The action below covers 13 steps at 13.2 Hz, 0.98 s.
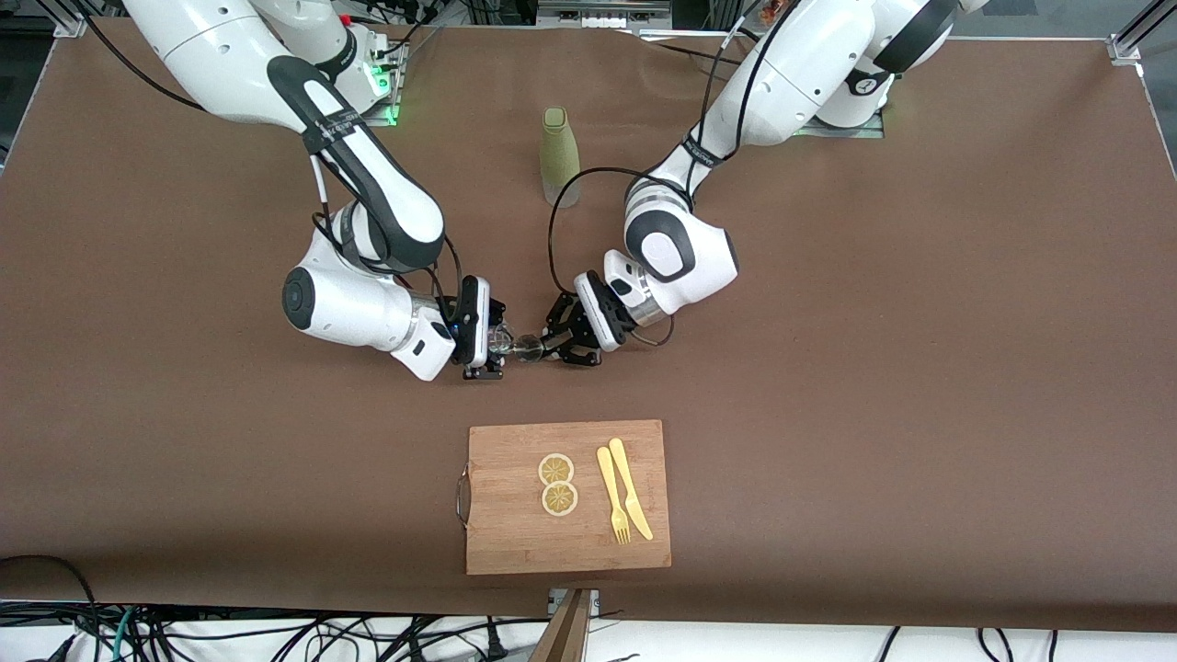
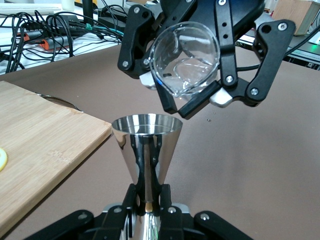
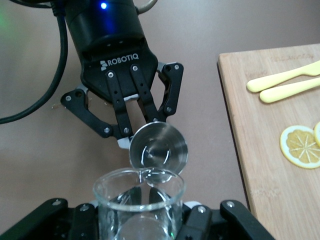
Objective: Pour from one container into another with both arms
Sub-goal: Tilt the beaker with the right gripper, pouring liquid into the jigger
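— What's on the table (image 1: 919, 368)?
— A board (image 1: 567, 496) nearest the camera, a green bottle (image 1: 559, 156) farthest.
— And the arms?
— Between those two, over bare table, the right gripper (image 1: 490, 342) is clamped on a glass (image 1: 501, 342), tipped toward the jigger (image 1: 531, 348). The left gripper (image 1: 554, 344) is clamped on the jigger's waist, holding it upright, rim just under the glass's lip.

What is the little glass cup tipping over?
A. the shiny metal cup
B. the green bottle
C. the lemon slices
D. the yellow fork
A: the right gripper holds the glass tumbler tilted, its lip just above the open mouth of the silver jigger gripped by the left gripper.
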Each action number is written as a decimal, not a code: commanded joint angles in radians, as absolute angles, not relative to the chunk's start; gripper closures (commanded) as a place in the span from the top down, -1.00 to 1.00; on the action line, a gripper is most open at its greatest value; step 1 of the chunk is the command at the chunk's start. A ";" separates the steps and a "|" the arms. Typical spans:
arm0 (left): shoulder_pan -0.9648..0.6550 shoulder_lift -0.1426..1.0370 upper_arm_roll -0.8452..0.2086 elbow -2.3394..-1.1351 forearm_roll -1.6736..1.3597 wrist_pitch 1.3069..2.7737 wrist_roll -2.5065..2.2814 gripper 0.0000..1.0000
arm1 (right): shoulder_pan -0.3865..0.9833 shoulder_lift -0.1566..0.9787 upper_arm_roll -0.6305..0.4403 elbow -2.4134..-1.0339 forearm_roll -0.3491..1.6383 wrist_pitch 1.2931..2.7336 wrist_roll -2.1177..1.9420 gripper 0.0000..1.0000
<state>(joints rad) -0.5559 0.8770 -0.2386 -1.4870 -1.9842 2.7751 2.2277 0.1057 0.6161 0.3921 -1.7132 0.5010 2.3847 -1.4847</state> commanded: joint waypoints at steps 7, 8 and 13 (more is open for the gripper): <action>-0.565 0.848 -0.267 -1.489 -2.042 2.835 2.250 -1.00 | 0.115 0.595 0.397 -1.697 0.410 2.359 -1.356 -0.90; -0.565 0.848 -0.267 -1.491 -2.040 2.835 2.253 -1.00 | 0.117 0.594 0.397 -1.695 0.410 2.358 -1.351 -0.90; -0.565 0.848 -0.268 -1.494 -2.042 2.836 2.256 -1.00 | 0.120 0.594 0.396 -1.695 0.394 2.352 -1.350 -0.91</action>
<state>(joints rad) -0.5594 0.8699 -0.2680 -1.4869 -1.9843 2.8219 2.2277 0.1180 0.6078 0.3927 -1.6991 0.4235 2.3725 -1.3782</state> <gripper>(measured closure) 0.789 0.868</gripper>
